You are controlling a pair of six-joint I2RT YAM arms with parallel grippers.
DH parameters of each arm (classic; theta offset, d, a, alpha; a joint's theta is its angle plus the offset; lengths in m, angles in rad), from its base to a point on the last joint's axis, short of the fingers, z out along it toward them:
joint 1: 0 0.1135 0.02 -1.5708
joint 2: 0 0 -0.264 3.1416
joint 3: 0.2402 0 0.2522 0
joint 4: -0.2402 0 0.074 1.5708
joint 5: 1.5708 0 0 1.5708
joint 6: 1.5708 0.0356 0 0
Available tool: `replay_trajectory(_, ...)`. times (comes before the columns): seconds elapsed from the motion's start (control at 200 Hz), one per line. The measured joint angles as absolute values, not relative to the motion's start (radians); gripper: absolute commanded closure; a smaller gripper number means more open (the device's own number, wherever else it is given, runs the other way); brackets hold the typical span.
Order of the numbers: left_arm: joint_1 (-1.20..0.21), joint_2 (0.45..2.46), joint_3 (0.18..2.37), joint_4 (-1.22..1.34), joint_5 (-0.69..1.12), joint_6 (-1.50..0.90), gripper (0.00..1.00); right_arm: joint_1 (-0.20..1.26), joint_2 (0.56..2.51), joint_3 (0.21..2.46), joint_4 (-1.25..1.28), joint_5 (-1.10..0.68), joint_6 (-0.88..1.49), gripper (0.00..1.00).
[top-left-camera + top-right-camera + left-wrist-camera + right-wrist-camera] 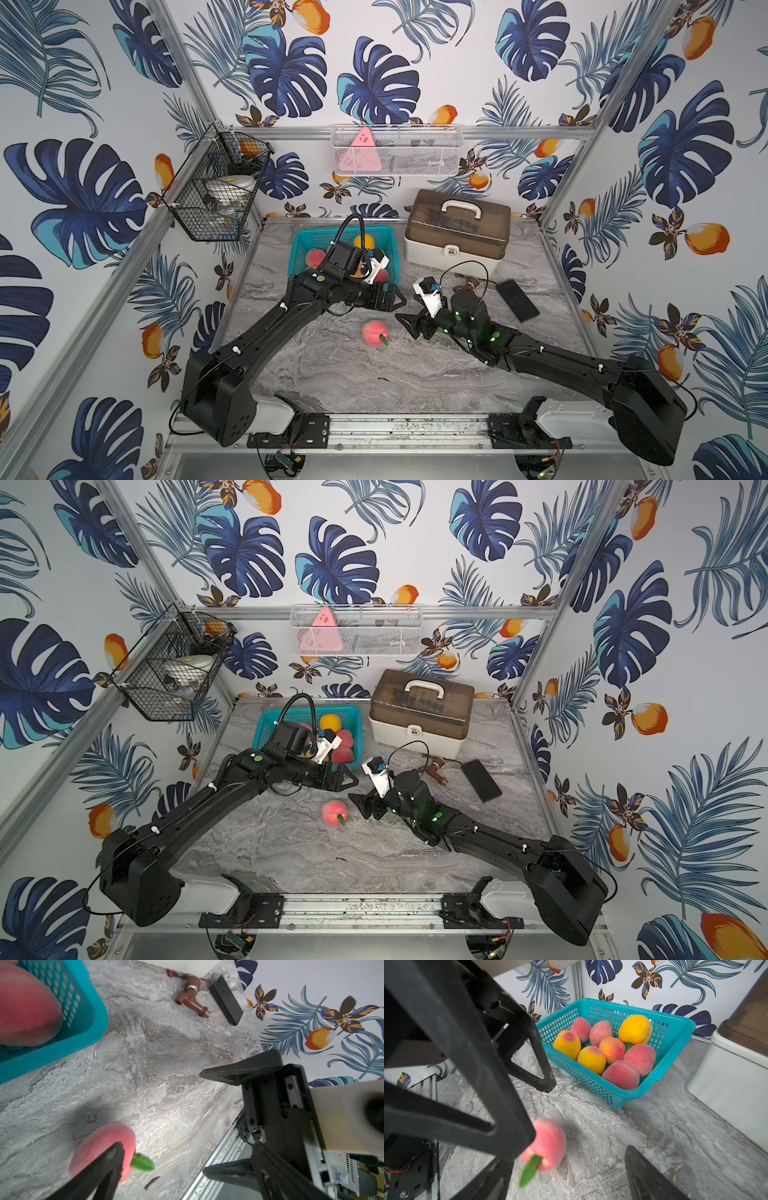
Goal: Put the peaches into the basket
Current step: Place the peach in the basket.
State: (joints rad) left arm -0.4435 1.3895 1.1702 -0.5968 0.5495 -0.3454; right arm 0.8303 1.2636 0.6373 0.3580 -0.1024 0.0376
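One pink peach (375, 332) (334, 812) with a green leaf lies on the marble table, blurred. My right gripper (401, 322) (566, 1159) is open just right of it; the peach (548, 1145) sits near one finger without being gripped. My left gripper (400, 300) (202, 1122) hangs open and empty just beyond the peach (99, 1147), by the near right corner of the teal basket (303, 241) (675, 1043). Several pink and yellow peaches (612, 1049) fill the basket. The left arm hides most of them in both top views.
A white case with a brown lid (457, 228) stands right of the basket. A brown tap (469, 286) and a flat black box (517, 300) lie in front of it. A black wire basket (216, 187) and a white mesh basket (395, 149) hang on the walls.
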Motion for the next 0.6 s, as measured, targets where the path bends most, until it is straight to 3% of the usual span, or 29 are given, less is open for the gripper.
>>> replay_trajectory(0.601,-0.444,1.344,1.03,-0.756,0.172,-0.339,0.01,0.817,1.274,0.591,0.313,-0.104,0.113,0.05)
